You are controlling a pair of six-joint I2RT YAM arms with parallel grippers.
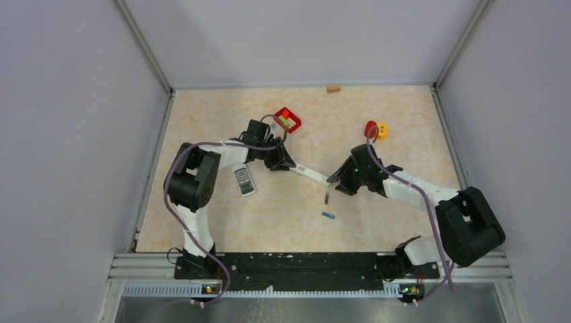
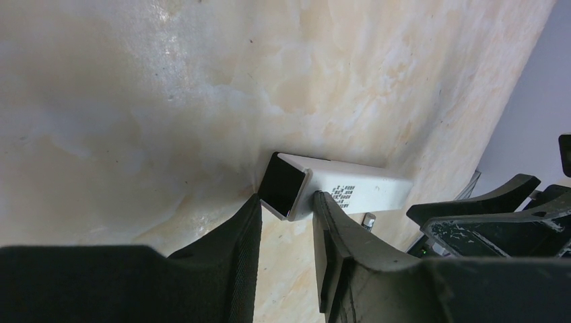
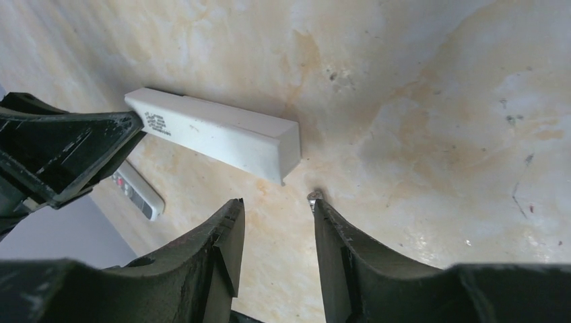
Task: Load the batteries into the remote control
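Observation:
A long white remote control (image 1: 310, 175) lies slantwise mid-table. My left gripper (image 1: 285, 163) holds its far-left end. In the left wrist view the remote's dark end face (image 2: 283, 185) sits between the fingertips, and both jaws touch its sides. My right gripper (image 1: 334, 183) stands open at the remote's other end (image 3: 269, 151), with only table between its fingers. A small dark battery (image 1: 326, 198) lies just below that end. Its metal tip (image 3: 314, 196) shows beside the right finger, and it appears under the remote as a battery (image 2: 368, 219). A blue battery (image 1: 328, 215) lies nearer the arms.
A second, smaller grey remote (image 1: 244, 180) lies under the left arm. At the back left stands a red box (image 1: 287, 120), at the back right a red and yellow object (image 1: 376, 129). A wooden block (image 1: 332, 87) sits against the rear wall.

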